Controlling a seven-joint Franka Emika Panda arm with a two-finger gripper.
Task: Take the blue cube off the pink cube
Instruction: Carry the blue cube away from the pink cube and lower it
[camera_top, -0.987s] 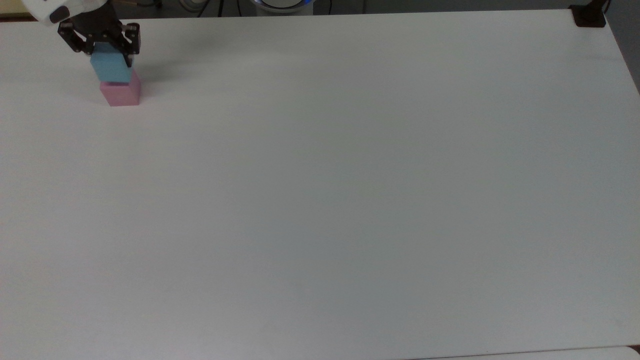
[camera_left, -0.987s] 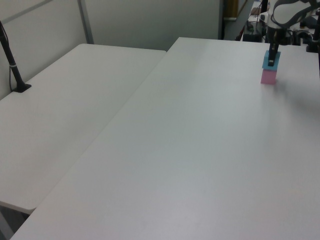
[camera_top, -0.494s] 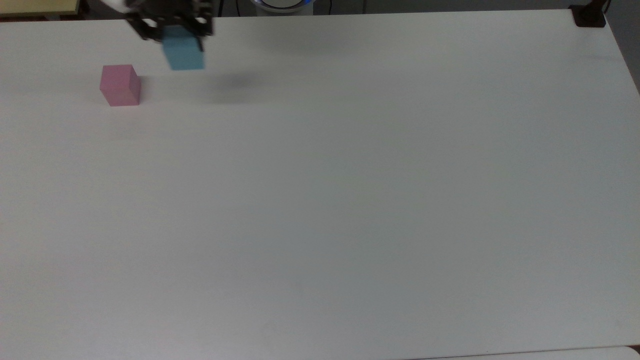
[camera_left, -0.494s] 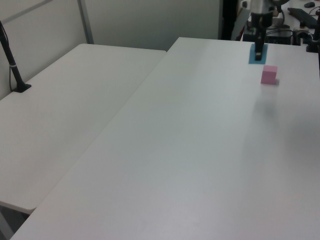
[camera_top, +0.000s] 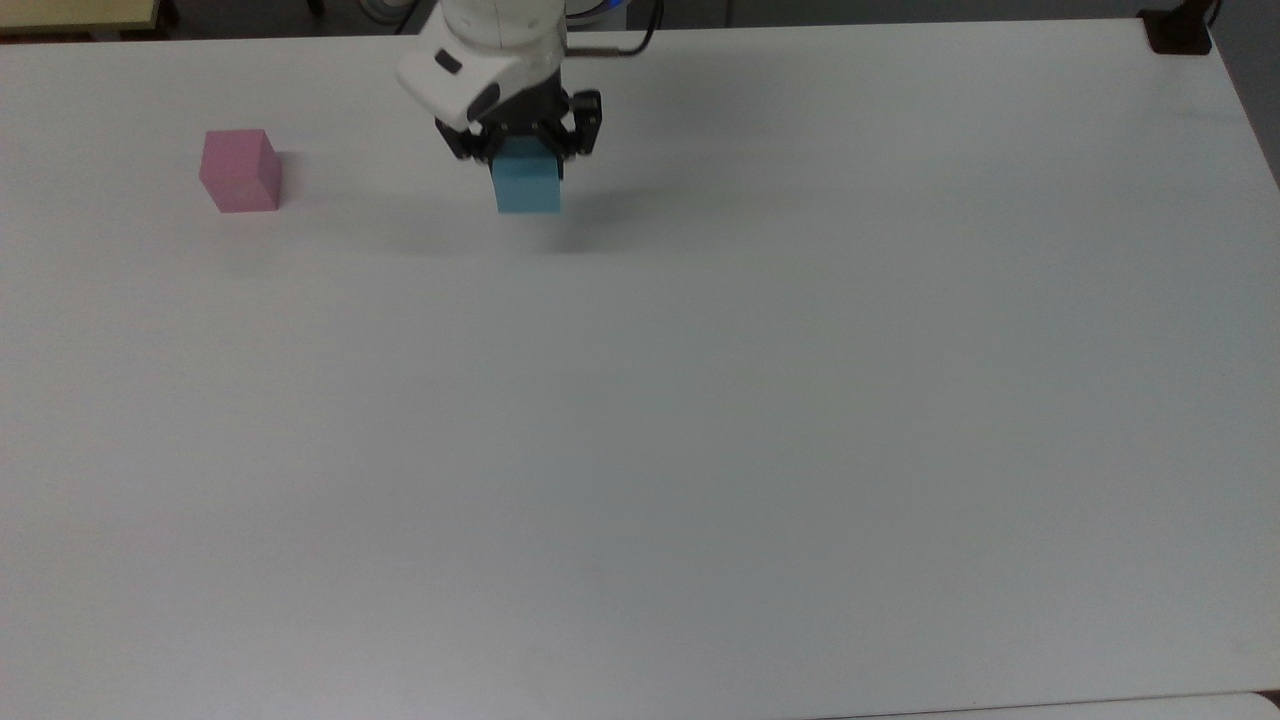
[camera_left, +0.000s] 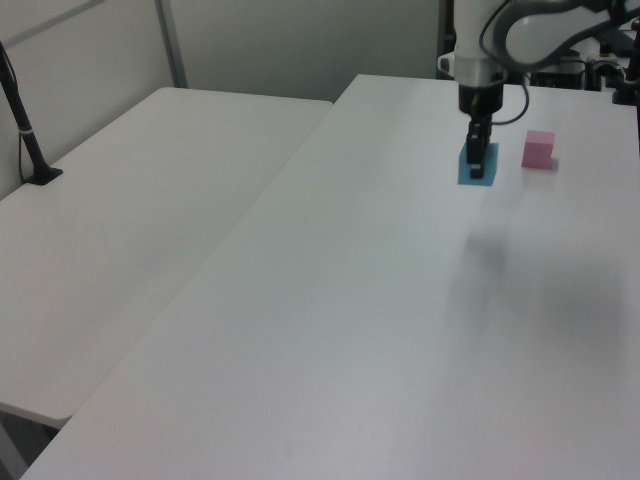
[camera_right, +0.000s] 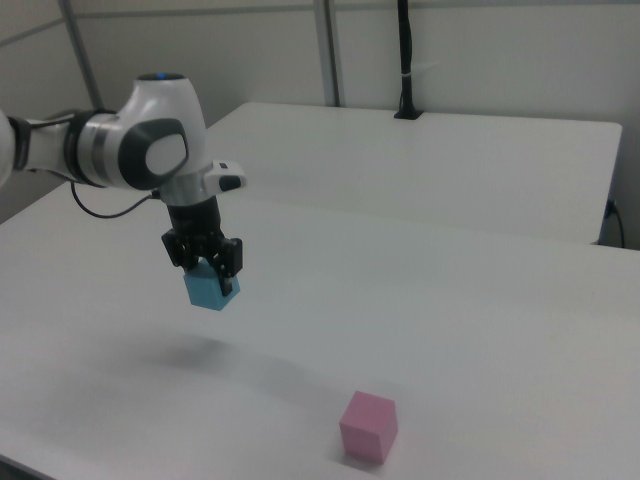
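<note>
— One gripper, mine: black fingers clamped on the upper part of the blue cube, one finger on each side. Does that match your sheet?

— Matches. Position of the held item?

— Blue cube hangs clear of the table; in the right view its shadow lies on the surface below it, apart from the cube. It sits slightly turned in my grip there, one corner pointing down.

— Arm?

— White wrist rises above the gripper, and the arm bends off sideways from it, to the left in the right view; in the top view the arm enters from the far edge of the table.

— Second item?

— Pink cube, single, resting flat on the table with nothing on top. In the top view it stands well apart, toward the top view's left of the blue cube. In the left view the pink cube is to the left view's right of my gripper and the blue cube. In the right view the pink cube sits nearer the camera.

— Surroundings?

— White table under all of it; a second white table alongside, with a black post standing on it.
</note>
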